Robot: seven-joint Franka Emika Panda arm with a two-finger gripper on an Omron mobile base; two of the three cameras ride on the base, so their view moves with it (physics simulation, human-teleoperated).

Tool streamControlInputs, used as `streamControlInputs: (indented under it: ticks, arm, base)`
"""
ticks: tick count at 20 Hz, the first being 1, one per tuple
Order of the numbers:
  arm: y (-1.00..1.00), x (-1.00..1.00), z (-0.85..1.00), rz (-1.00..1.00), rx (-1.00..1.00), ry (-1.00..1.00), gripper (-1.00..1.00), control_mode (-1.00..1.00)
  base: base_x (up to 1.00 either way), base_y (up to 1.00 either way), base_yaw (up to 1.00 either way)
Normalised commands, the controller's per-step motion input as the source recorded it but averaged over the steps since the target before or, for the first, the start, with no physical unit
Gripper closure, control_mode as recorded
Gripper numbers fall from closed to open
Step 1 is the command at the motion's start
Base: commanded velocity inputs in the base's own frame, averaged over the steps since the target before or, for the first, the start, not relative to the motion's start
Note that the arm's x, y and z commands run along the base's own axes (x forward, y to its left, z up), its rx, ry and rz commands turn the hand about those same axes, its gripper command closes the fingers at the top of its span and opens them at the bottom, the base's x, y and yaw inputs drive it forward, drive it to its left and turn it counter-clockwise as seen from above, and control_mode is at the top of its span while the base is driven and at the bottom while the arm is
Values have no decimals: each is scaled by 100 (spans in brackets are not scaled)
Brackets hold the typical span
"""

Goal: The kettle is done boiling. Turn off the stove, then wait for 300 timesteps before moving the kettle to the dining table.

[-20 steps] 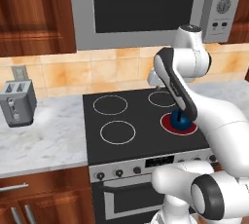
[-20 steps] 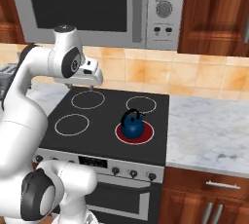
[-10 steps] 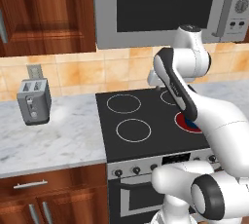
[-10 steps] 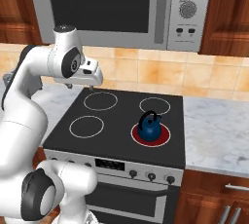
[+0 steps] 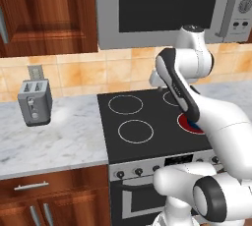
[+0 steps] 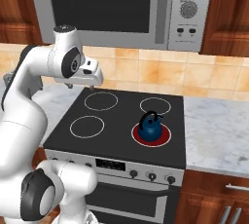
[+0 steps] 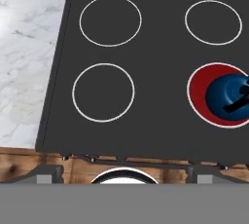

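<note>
The kettle point(image 6: 150, 126) is small, round and dark blue, and stands on the glowing red front-right burner point(image 6: 151, 135) of the stove point(image 6: 121, 121). The hand view looks down on the cooktop point(image 7: 160, 72), with the kettle point(image 7: 227, 96) at the right edge. My gripper point(image 6: 81, 86) hangs open and empty high up in front of the stove's front edge, well left of the kettle and clear of it. In the left base view my arm hides the kettle, and part of the red burner point(image 5: 189, 123) shows. A row of black knobs point(image 6: 151, 175) lines the stove front. The dining table is out of view.
A grey microwave point(image 6: 116, 4) hangs above the stove. A silver toaster point(image 5: 34, 101) stands on the marble counter point(image 5: 59, 141) to the left. More marble counter point(image 6: 214, 130) lies to the right. Wooden cabinets sit above and below.
The whole picture has slid to the right in both base views, so the base has moved. The arm keeps its pose, the gripper stays open and the kettle stays on its burner.
</note>
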Motion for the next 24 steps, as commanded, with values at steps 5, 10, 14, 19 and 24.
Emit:
streamControlInputs:
  ticks: [5, 10, 14, 19, 24]
  arm:
    - [-13, -1, 0, -1, 0, 0, -100, -100]
    - [-61, -17, 0, -1, 0, 0, -100, -100]
    - [-85, -21, 0, -2, 0, -1, -100, -100]
    - [-72, -25, 0, 0, 0, -10, -100, -100]
    - [-50, -29, 0, 0, 0, -14, -100, -100]
  base:
    - [0, 0, 0]
    - [0, 0, 0]
    - [0, 0, 0]
    - [0, 0, 0]
    - [0, 0, 0]
